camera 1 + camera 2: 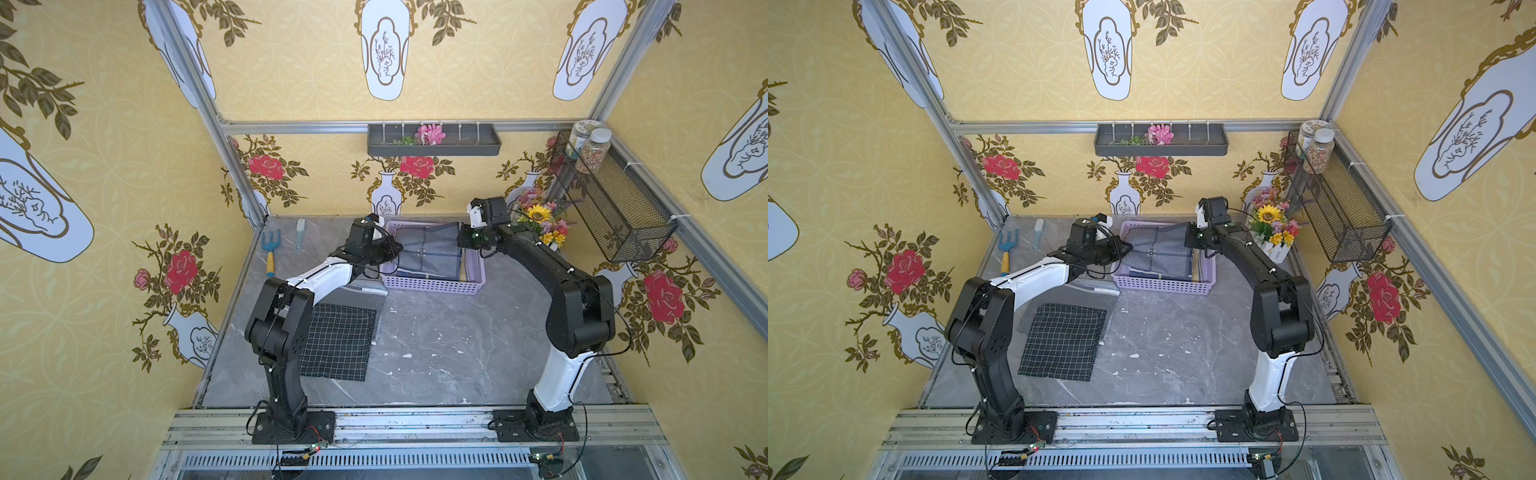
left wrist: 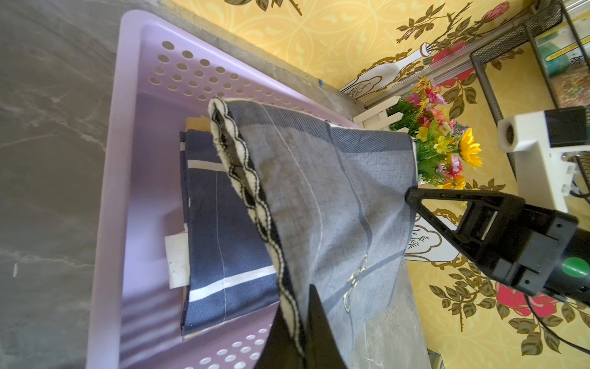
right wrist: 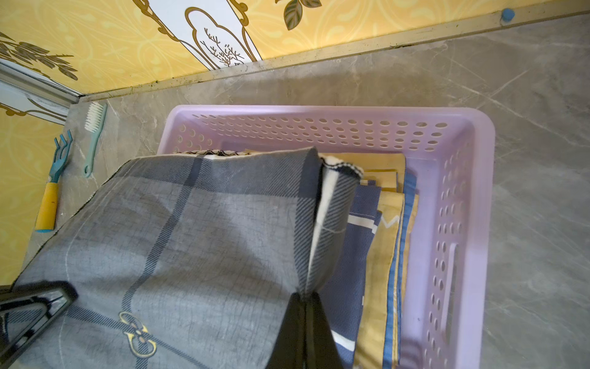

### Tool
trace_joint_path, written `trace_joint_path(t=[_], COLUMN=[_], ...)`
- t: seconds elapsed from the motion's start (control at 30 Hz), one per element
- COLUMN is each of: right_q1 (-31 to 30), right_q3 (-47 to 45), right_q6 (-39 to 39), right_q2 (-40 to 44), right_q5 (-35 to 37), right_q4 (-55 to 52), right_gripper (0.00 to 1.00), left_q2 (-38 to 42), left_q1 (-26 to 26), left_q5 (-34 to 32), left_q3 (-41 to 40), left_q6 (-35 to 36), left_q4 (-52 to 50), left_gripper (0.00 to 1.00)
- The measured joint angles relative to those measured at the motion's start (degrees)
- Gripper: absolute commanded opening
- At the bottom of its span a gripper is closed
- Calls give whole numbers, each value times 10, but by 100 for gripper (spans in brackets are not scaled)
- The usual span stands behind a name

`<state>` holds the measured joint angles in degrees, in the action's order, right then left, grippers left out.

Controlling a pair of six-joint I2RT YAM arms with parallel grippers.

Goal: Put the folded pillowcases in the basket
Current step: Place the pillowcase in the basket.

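I have the grey plaid folded pillowcase [image 1: 430, 249] slung between both grippers, directly above the lilac basket [image 1: 432, 286] and the folded cloths [image 3: 376, 223] that lie inside it. The left gripper [image 2: 298, 322] is clamped tight on one side edge of the pillowcase, and the right gripper [image 3: 305, 300] is pinched closed on the opposite edge. I can't quite tell whether its sagging near end touches the stack below.
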<state>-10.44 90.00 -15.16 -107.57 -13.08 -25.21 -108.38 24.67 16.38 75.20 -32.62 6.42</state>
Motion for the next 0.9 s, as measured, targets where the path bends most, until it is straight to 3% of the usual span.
trace_joint_path(t=[0.47, 0.5, 0.57, 0.6, 0.63, 0.67, 0.7, 0.73, 0.9], right_q1=[26, 27, 29, 29, 29, 29, 29, 30, 30], right_q3=[7, 7, 7, 7, 7, 7, 7, 8, 8], right_q6=[4, 4, 4, 4, 4, 4, 4, 4, 2], right_q2=[-34, -35, -35, -35, -36, -37, -38, -40, -42], right_q5=[-23, -24, -25, -26, -27, -28, -29, -30, -30], right_q4=[1, 1, 1, 2, 2, 2, 2, 3, 2], right_gripper=[0, 0, 4, 16, 38, 52, 65, 73, 77], left_q2=[-63, -64, -66, -67, -67, -67, -66, -65, -38], left_q1=[5, 5, 7, 7, 7, 8, 8, 8, 8], left_q5=[9, 10, 10, 10, 10, 10, 10, 10, -9], left_q3=[48, 50, 53, 54, 56, 57, 58, 60, 66], left_q6=[-1, 0, 0, 0, -3, -4, -4, -4, -4], left_q4=[0, 0, 0, 0, 0, 0, 0, -3, -27], left_gripper=[0, 7, 42, 58, 79, 99, 100, 100, 100])
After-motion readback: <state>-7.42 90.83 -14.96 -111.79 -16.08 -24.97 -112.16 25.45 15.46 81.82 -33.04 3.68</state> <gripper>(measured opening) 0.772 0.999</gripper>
